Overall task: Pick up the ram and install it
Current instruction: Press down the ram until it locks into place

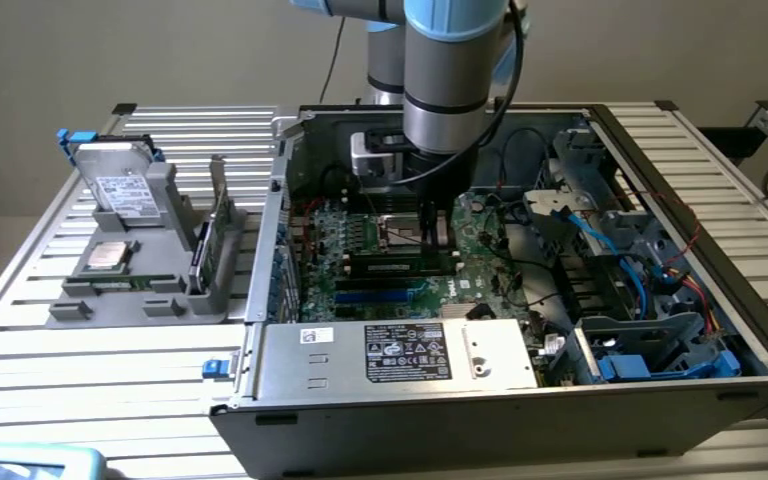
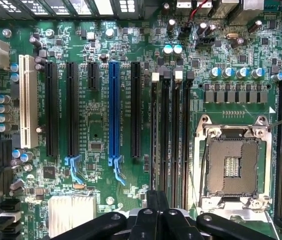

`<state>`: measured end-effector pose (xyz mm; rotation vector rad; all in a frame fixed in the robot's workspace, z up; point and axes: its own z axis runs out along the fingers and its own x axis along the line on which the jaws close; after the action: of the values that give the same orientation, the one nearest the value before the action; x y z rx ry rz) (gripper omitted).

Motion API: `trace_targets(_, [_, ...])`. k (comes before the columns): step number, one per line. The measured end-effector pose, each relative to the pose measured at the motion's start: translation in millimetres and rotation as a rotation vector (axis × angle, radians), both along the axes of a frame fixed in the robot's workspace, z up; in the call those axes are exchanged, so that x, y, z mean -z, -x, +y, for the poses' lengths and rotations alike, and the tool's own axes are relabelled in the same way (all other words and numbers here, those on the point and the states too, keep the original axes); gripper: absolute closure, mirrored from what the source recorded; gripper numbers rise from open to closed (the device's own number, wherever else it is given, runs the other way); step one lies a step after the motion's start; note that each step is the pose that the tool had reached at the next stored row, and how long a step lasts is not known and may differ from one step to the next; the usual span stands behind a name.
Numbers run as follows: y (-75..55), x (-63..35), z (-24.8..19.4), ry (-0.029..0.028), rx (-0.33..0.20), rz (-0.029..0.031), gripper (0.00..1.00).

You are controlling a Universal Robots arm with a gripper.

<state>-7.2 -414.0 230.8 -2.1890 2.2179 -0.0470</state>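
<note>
Exterior view: the open dark-grey metal computer case (image 1: 491, 420) lies on its side on the slatted aluminium tabletop (image 1: 91, 370). This probably lets the green motherboard (image 1: 491, 235) face up toward the arm. The grey-and-blue robot arm (image 1: 438, 80) stands almost vertical and reaches down into the case. The ram (image 1: 120, 284), a thin green stick, seems to lie flat in the grey plastic holder (image 1: 71, 310) at the exterior view's left, well apart from the arm, probably so it is easy to take.

Wrist view: the black jaws are together and I see nothing between them. They hang above the long black memory slots (image 2: 170, 140), beside the square metal processor socket (image 2: 233, 167).
</note>
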Motion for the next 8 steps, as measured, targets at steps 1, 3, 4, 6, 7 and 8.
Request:
trace_targets(1, [-0.1,0.7,0.0,-0.0003,0.0,0.0,0.89])
trace_targets(3, [-0.2,2.2,-0.2,-0.0005,0.0,0.0001,0.89])
trace_targets(4, [-0.2,3.0,-0.2,-0.0005,0.0,0.0002,0.89])
trace_targets(6, [-0.2,4.8,-0.2,-0.0016,0.0,0.0,0.89])
trace_targets(7, [-0.2,5.5,-0.2,-0.0017,0.0,0.0001,0.89])
trace_targets(8, [-0.2,6.2,-0.2,-0.0018,0.0,0.0001,0.89])
